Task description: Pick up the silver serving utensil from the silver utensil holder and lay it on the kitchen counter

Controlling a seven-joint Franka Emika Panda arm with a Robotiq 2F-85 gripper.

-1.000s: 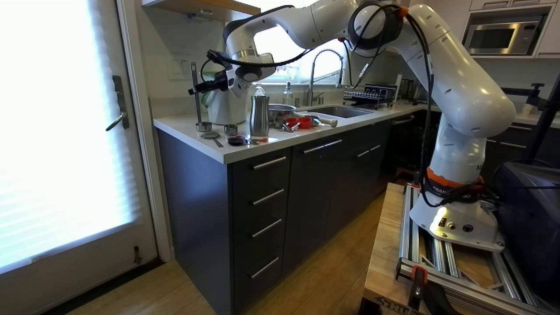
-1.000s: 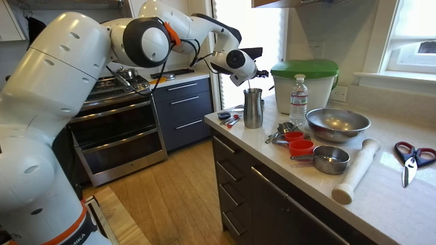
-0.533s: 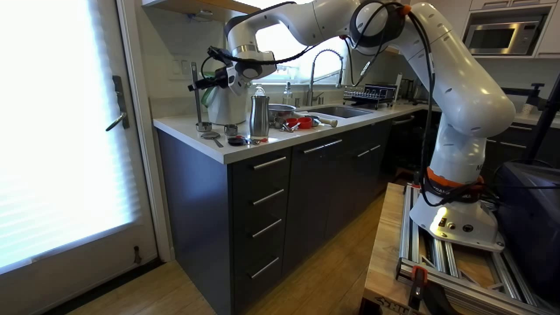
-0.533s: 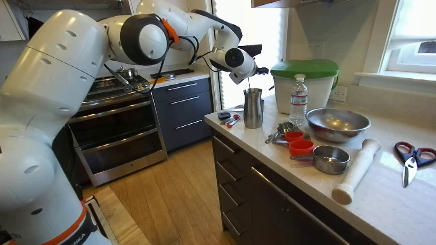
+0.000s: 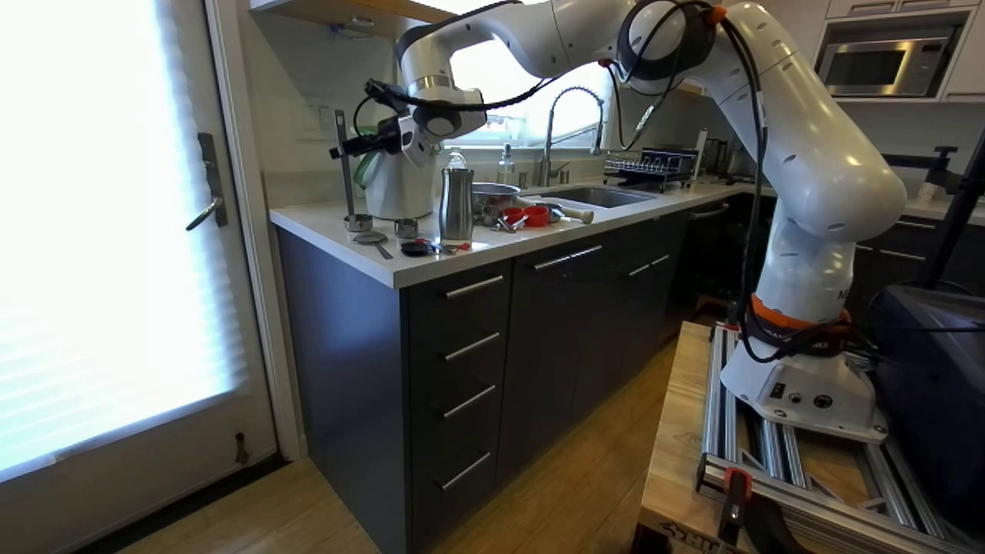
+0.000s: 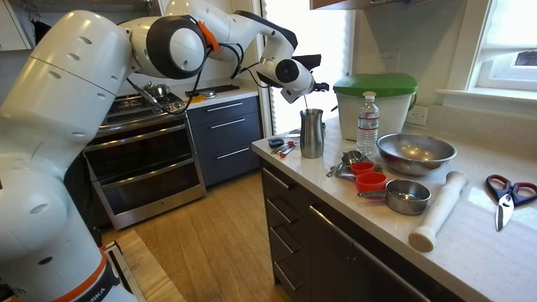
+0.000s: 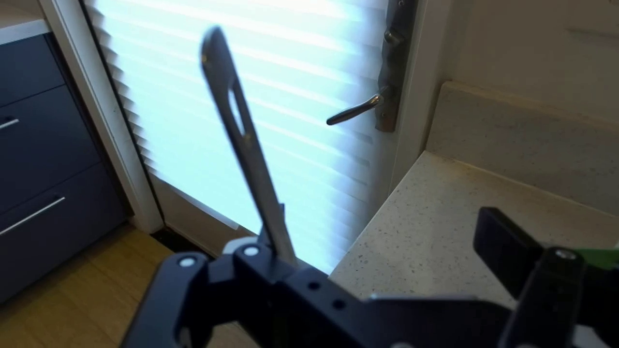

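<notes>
In an exterior view the white arm (image 6: 84, 63) fills the near left, rising from its base, folding over at the elbow and stretching across to the silver utensil holder (image 6: 311, 138), where its wrist hangs higher than the rim. The gripper (image 7: 382, 220) points past the holder toward the door (image 5: 100, 254), tipped a little downward, its jaws spread wide. In an exterior view the silver serving utensil (image 5: 344, 173) stands nearly upright left of the holder and apart from it, its handle crossing the fingertips (image 5: 363, 145); I cannot tell whether they touch. Its foot is at a small silver cup (image 5: 358, 223), perhaps its own head; that is unclear.

The kitchen counter (image 6: 495, 260) is pale and speckled. Nearer than the holder lie scissors (image 6: 505, 201), a wooden pestle-like tool (image 6: 440, 212), a steel measuring cup (image 6: 407, 199) and two red cups (image 6: 371, 183). A steel bowl (image 6: 413, 157), a water bottle (image 6: 368, 138) and a white bin (image 6: 350, 117) stand to the holder's right.

Below the holder, dark cabinets (image 6: 289, 184) meet a wood floor (image 6: 209, 251). Well beyond the holder, leftward, is a steel-fronted oven (image 6: 155, 206); in an exterior view a sink (image 5: 596, 197) lies to its right, a microwave (image 5: 881, 68) higher and farther right.
</notes>
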